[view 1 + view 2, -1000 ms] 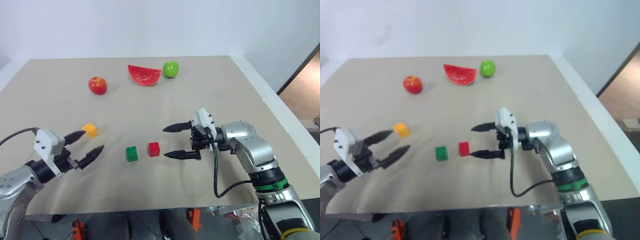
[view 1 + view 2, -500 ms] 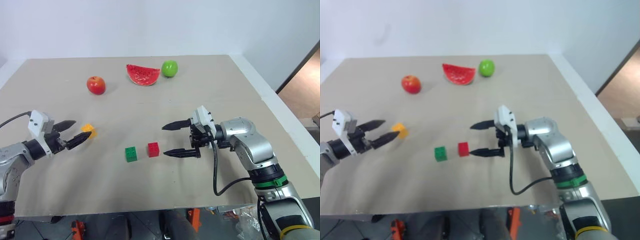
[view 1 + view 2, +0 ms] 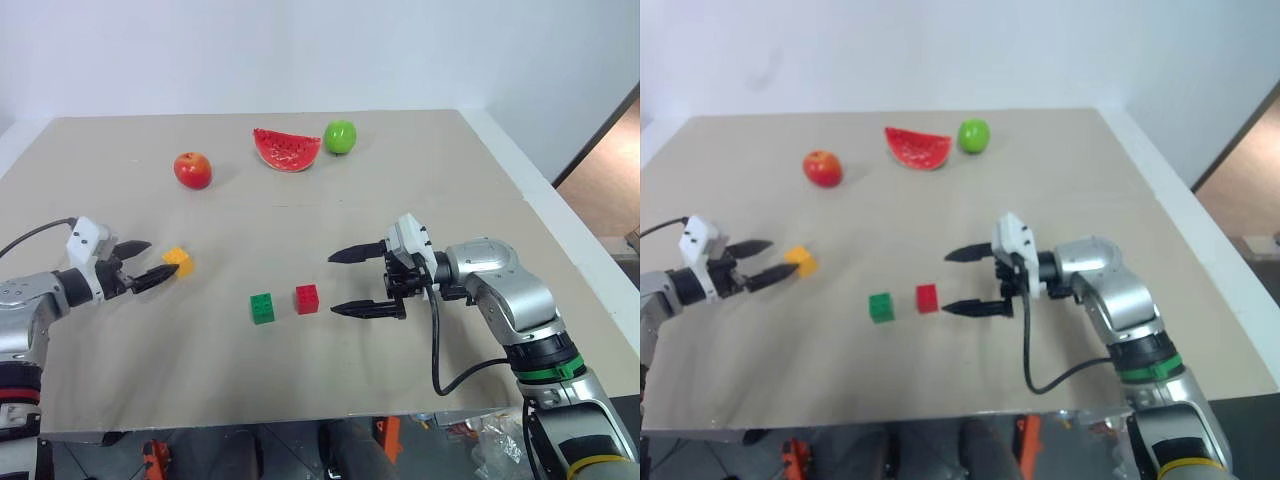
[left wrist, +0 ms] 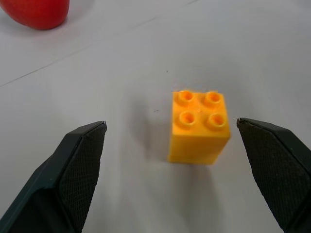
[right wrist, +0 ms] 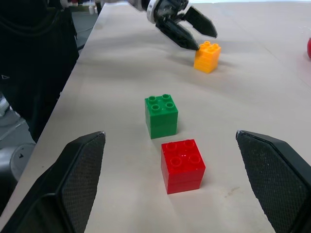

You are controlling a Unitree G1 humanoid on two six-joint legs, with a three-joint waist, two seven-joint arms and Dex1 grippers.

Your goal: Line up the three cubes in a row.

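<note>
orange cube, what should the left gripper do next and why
Probably ease the left gripper forward until its open fingers straddle the orange cube, then close. The cube sits just past the fingertips, ungripped, apart from the green cube and red cube.

Beige table [image 3: 420, 180], three cubes [image 3: 263, 307], two apples [image 3: 194, 170], watermelon slice [image 3: 287, 150]

A red apple [image 3: 194, 170], watermelon slice [image 3: 287, 150] and green apple [image 3: 341, 137] sit across the table's [image 3: 450, 190] far side.
</note>
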